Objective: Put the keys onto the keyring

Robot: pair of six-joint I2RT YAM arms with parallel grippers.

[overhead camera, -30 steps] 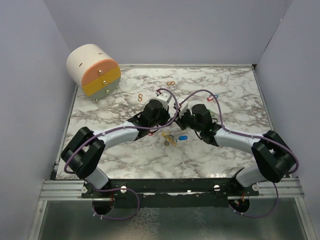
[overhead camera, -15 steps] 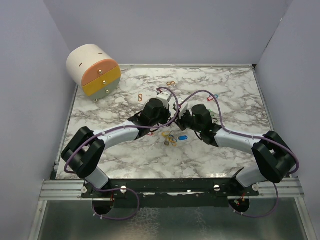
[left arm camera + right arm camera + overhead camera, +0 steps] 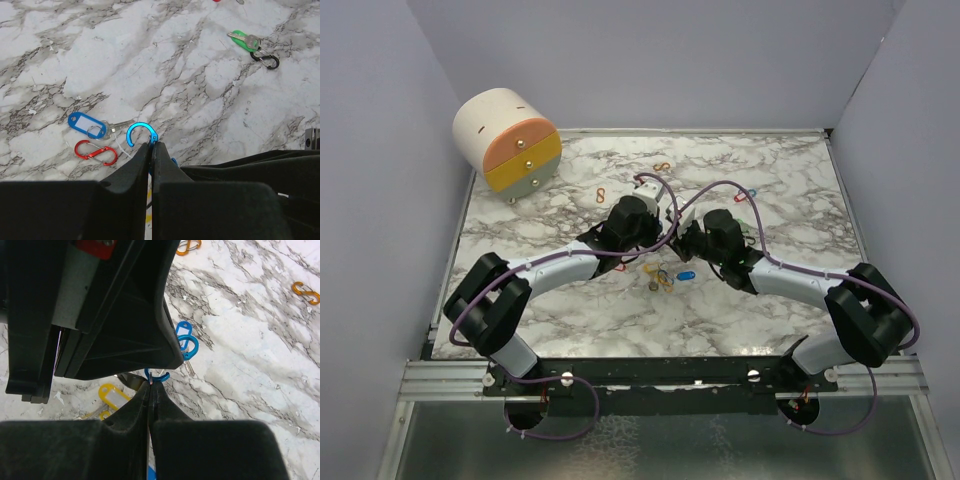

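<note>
My left fingers (image 3: 150, 150) were pinched shut on the blue keyring (image 3: 141, 135), its open hook poking past the tips. The blue-tagged key (image 3: 89, 125) lay flat on the bench (image 3: 200, 100) well below that hook, to its left in the left wrist view, blade pointing toward it. My right fingers (image 3: 150, 390), also shut, nipped the keyring's other end.

A round white drawer box (image 3: 506, 140) stands at the far-left corner of the marble table (image 3: 800, 190).

Black-jointed arms (image 3: 565, 266) with pale grey links, purple cables (image 3: 722, 183) looping along each.
</note>
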